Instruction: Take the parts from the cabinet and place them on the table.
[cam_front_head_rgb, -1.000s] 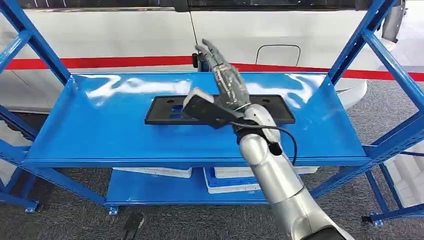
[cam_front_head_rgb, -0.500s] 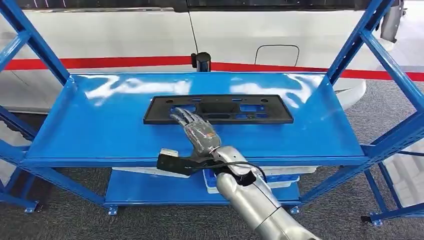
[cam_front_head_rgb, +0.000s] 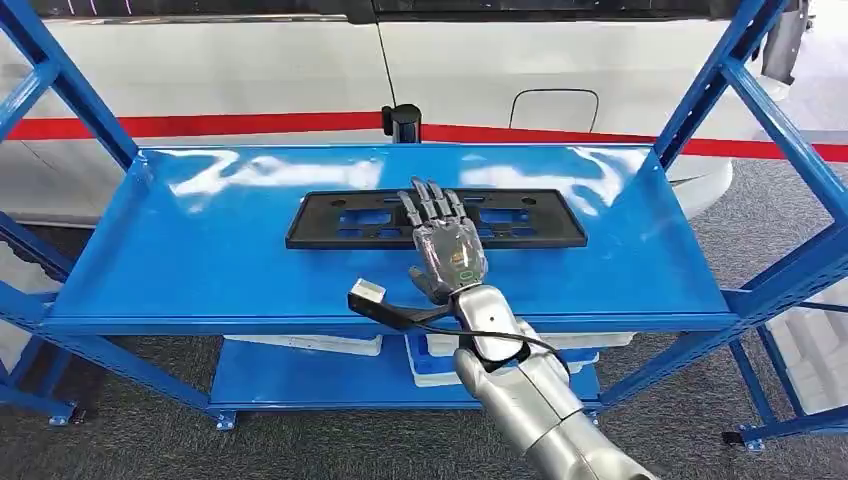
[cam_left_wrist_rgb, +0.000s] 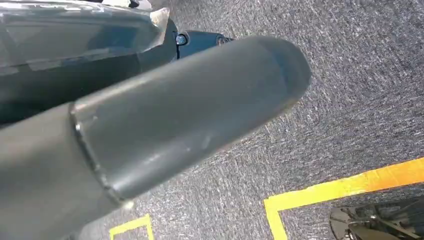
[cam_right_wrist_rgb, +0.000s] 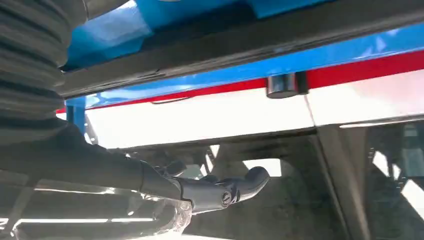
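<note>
A long black plastic frame with cut-outs (cam_front_head_rgb: 340, 222) lies flat across the middle of the blue cabinet shelf (cam_front_head_rgb: 200, 260). My right hand (cam_front_head_rgb: 447, 245) reaches in from the front, back of the hand up and fingers stretched out. Its fingertips lie over the frame's far edge, at about the middle, and it holds nothing. In the right wrist view a dark finger (cam_right_wrist_rgb: 225, 190) points forward, with the frame's dark edge (cam_right_wrist_rgb: 250, 40) and the blue shelf close by. My left hand's thick grey thumb (cam_left_wrist_rgb: 190, 115) hangs over grey carpet with nothing in it.
Blue slanted uprights (cam_front_head_rgb: 745, 80) frame the shelf on both sides. A lower shelf carries white and blue trays (cam_front_head_rgb: 300, 343). Behind stand a black post (cam_front_head_rgb: 403, 122) and a white vehicle with a red barrier belt in front of it. Yellow tape (cam_left_wrist_rgb: 340, 187) marks the carpet.
My right hand came down from high over the frame to the shelf's front edge, then moved forward and right over the frame. The frame has not moved.
</note>
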